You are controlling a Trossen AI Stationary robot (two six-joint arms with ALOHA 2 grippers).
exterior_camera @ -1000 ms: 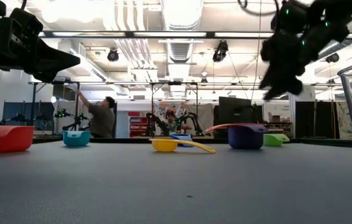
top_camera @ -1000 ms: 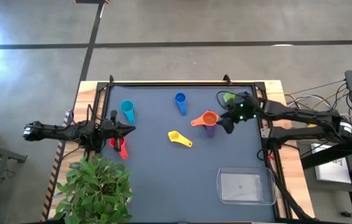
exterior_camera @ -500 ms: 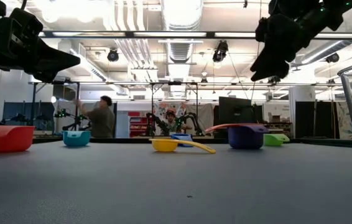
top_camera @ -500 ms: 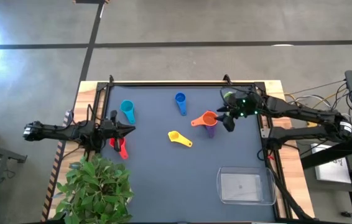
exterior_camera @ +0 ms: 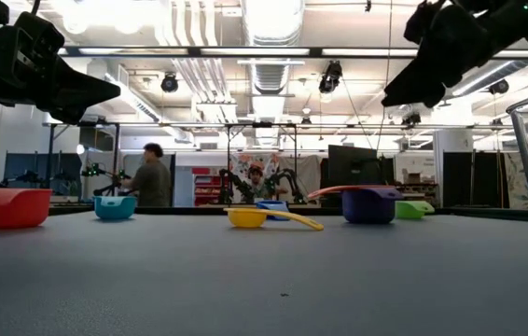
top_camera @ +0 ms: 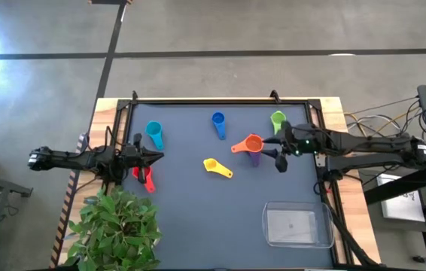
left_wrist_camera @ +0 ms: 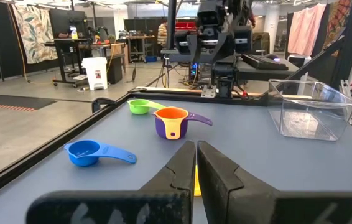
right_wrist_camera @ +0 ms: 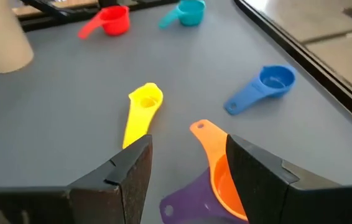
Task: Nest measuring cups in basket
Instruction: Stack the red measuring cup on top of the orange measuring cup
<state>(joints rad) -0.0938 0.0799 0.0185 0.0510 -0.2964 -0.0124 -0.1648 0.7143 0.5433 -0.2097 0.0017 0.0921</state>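
My right gripper [top_camera: 272,150] is open and hovers above the table just right of the orange cup [top_camera: 252,143], which sits nested in the purple cup [right_wrist_camera: 188,202]. In the right wrist view its fingers stand either side of the orange cup's handle [right_wrist_camera: 202,129], touching nothing. The green cup [top_camera: 278,120], blue cup [top_camera: 218,124], teal cup [top_camera: 153,134], yellow cup [top_camera: 217,167] and red cup [top_camera: 145,177] each rest alone on the mat. The clear basket [top_camera: 267,226] stands near the right near corner. My left gripper [top_camera: 156,156] is shut and waits at the left, above the red cup.
A potted plant [top_camera: 115,226] fills the left near corner. A raised dark rail [top_camera: 198,100] frames the mat. Bare mat lies between the yellow cup and the basket. A person [exterior_camera: 152,177] stands in the room beyond the table.
My right gripper has risen and swung from beside the green cup toward the near edge, turning as it went; the green cup now shows in full. The cups have stayed put. The person in the background has lowered an arm.
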